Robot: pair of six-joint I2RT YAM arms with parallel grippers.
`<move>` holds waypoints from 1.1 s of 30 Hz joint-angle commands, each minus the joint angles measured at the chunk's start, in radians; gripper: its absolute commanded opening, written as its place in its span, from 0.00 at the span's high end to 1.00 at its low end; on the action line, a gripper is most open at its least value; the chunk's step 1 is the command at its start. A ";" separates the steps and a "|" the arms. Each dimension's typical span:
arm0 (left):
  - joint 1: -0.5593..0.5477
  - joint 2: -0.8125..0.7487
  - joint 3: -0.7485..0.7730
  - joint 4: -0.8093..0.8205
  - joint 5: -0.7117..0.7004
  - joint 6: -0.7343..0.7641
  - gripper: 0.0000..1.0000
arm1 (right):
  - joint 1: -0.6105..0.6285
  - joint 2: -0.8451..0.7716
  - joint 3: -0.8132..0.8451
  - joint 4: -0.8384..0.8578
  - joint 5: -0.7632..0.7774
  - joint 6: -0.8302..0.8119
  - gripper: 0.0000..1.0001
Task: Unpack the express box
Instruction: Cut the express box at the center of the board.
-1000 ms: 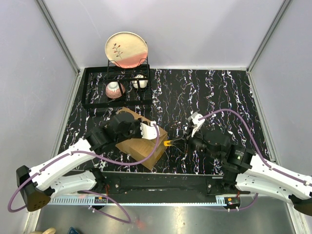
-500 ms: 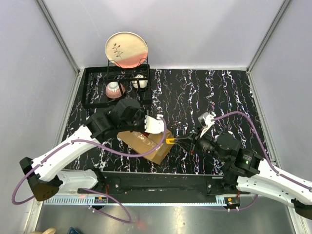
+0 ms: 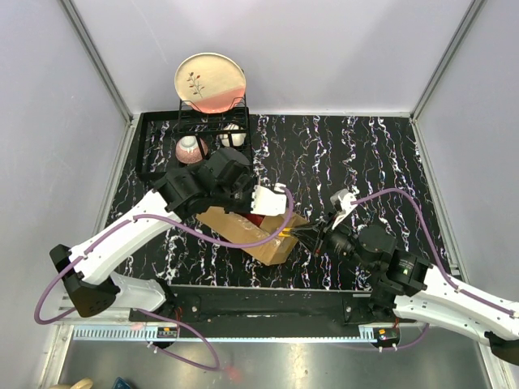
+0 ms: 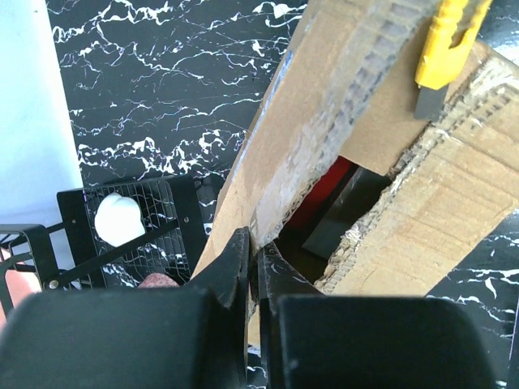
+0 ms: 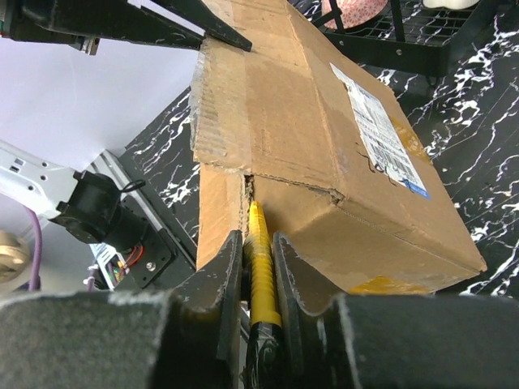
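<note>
The express box [image 3: 243, 231], a brown cardboard carton, is held up above the black marbled table near the front, between the two arms. My left gripper [image 4: 255, 247] is shut on the edge of a top flap [image 4: 324, 97] and holds it lifted. Through the gap, something red [image 4: 328, 182] shows inside the box. My right gripper [image 5: 259, 243] is shut on a yellow utility knife [image 5: 261, 251]. The knife's tip rests at a torn seam on the box's [image 5: 324, 138] corner. The knife [image 4: 446, 49] also shows at the top of the left wrist view. A white shipping label [image 5: 381, 138] is stuck on the box's side.
A black wire dish rack [image 3: 154, 154] stands at the back left with a pink and cream plate [image 3: 210, 81], a pink bowl [image 3: 190, 149] and a white cup [image 3: 232, 136]. Grey walls close in the table on three sides.
My left arm has swung right and back with the flap, pulling the box to the right and turning it. The flap has lifted, baring the red thing inside. The right gripper kept the knife at the box.
</note>
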 commanded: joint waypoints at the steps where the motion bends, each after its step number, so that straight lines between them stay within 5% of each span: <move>1: -0.001 -0.009 0.035 -0.088 0.093 0.081 1.00 | 0.002 0.014 0.047 -0.051 0.053 -0.095 1.00; 14: -0.004 -0.007 0.018 -0.074 0.075 0.061 1.00 | 0.002 -0.114 0.130 -0.233 0.049 -0.092 1.00; 33: -0.068 0.037 -0.029 0.022 -0.150 -0.149 1.00 | 0.002 -0.137 -0.045 -0.029 -0.070 0.117 1.00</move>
